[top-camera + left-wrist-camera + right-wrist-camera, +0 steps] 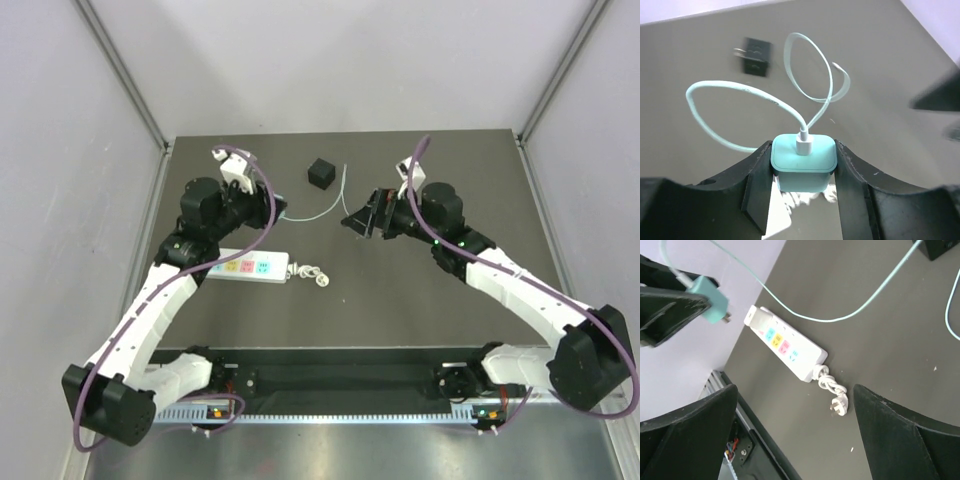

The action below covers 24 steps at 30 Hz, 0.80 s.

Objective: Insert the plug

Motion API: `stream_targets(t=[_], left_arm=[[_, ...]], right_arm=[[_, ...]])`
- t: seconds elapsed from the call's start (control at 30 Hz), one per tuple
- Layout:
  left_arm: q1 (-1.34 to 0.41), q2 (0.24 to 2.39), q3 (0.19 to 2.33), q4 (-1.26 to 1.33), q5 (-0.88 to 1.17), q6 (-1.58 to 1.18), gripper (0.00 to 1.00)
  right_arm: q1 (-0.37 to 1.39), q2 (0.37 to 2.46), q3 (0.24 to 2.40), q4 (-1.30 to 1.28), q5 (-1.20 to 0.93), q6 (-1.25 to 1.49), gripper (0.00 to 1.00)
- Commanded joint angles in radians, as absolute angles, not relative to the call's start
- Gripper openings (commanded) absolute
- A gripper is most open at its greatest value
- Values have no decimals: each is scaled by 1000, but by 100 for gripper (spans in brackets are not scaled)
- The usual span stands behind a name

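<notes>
On the left, the left arm's fingers (757, 167) were clamped on the two sides of the plug (802, 159), a small mint-green block held up off the desk (400, 300). Its metal prongs stuck out bare in the right wrist view. A white connector sat in its back face, and from there the thin pale wire (740, 92) looped away over the dark surface. I could read no brand or lettering on the plug.

Just nearer to me than those fingers lay the long white power strip (245, 267), flat on the desk. It had yellow, pink and blue socket panels, whose markings were too small to read. In the left wrist view some white showed directly under the held plug. A short knotted white cord (308, 274) trailed from the strip's right end and finished in its own white plug (839, 406).

Further back, about midway between the arms, a black cube adapter (320, 173) sat alone on the desk, with the wire passing near it on the right.

To the right, the right arm's fingers (905, 435) were spread wide with nothing between them. They hung above the desk and faced the left arm.
</notes>
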State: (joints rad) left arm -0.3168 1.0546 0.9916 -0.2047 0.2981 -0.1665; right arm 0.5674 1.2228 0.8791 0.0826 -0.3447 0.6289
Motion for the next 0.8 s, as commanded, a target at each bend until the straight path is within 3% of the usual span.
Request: stream_targets(t=[0.0, 0.13, 0.33, 0.47, 0.5, 0.6, 0.77], left_arm=[[-313, 1002, 904, -11, 89, -216, 0], [-305, 974, 784, 118, -84, -213, 0], [-279, 974, 710, 189, -189, -221, 0], [-276, 994, 790, 94, 192, -119, 0], [-276, 1020, 819, 18, 395, -94, 0], [-275, 1081, 931, -107, 747, -45, 0], [-282, 1123, 994, -91, 1076, -136, 0]], right_arm=[[555, 1149, 885, 126, -397, 629, 97], [557, 1118, 790, 219, -411, 702, 96], [581, 1153, 716, 273, -403, 749, 95], [581, 1181, 768, 236, -419, 695, 95], [575, 1195, 794, 218, -449, 666, 95], [557, 1213, 905, 160, -564, 531, 95], [543, 1200, 983, 211, -783, 287, 95]])
